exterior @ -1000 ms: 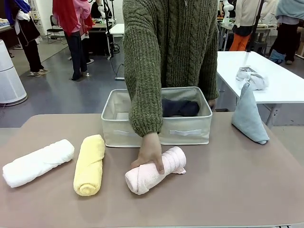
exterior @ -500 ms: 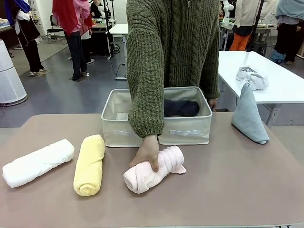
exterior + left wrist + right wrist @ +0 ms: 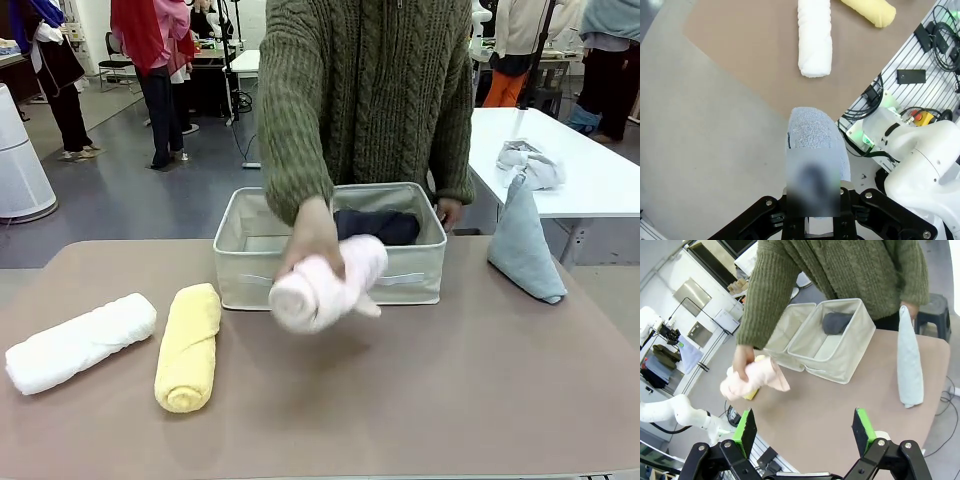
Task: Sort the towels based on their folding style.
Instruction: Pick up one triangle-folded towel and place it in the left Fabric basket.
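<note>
A person's hand [image 3: 311, 235] holds the pink towel roll [image 3: 325, 285] in the air in front of the cream fabric box [image 3: 235, 270]. A dark grey roll [image 3: 385, 225] lies inside that box. On the table's left lie the white roll [image 3: 80, 343] and the yellow roll [image 3: 188, 345]. At the right stands a pale grey-teal cone [image 3: 522, 245]. My left gripper [image 3: 815, 220] is shut on a periwinkle-blue towel [image 3: 812, 140], beyond the table's edge and over the floor. High over the table's near side, my right gripper [image 3: 804, 432] is open with nothing between its green pads [image 3: 746, 430].
A second cream box [image 3: 785, 332] stands beside the first [image 3: 840, 360]. A pale grey rag [image 3: 530, 165] lies on a white table [image 3: 600, 185] behind the cone. The robot's metal base plate with cables [image 3: 925, 65] borders the table.
The person's hand has lifted the pink roll off the table, up and toward the box. The other towels lie as before.
</note>
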### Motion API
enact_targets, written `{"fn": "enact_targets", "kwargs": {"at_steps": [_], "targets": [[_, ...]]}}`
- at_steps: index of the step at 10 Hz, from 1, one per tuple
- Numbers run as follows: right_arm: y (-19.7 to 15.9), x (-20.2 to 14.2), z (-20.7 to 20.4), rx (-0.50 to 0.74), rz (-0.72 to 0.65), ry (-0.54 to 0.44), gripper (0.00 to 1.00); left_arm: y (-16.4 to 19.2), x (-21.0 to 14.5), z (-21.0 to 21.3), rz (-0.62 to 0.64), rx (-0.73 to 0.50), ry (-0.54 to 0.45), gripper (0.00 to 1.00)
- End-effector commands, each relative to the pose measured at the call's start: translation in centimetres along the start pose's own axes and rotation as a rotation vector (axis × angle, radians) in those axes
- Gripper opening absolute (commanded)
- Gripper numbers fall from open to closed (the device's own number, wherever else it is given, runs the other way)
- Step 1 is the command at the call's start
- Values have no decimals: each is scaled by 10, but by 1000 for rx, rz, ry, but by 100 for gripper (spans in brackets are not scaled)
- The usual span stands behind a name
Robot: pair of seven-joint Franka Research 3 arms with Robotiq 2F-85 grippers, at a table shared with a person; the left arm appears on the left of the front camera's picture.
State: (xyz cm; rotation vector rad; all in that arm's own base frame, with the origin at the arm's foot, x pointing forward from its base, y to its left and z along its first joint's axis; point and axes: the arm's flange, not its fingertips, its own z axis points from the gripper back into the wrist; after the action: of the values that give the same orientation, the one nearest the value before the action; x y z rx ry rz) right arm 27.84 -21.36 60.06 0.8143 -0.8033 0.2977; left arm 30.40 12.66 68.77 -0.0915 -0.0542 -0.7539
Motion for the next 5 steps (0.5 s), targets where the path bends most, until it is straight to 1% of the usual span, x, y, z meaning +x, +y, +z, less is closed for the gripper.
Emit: {"fn": "enact_targets", "kwargs": {"at_steps": [1,2,3,4,5], "targets": [[0,0,-1,-2,5,-4,100,1,-2,3,-17,0,7,16],[0,0,-1,-2,5,-4,100,0,0,0,0,0,0,16],[0,0,-1,-2,5,-4,100,-8,33,6,-124,10,-35,16],[0,0,-1,-2,5,-4,100,-18,72,11,-213,40,-58,16],[0,0,-1,-2,5,-4,100,-33,111,10,-280,60,-53,16]]}}
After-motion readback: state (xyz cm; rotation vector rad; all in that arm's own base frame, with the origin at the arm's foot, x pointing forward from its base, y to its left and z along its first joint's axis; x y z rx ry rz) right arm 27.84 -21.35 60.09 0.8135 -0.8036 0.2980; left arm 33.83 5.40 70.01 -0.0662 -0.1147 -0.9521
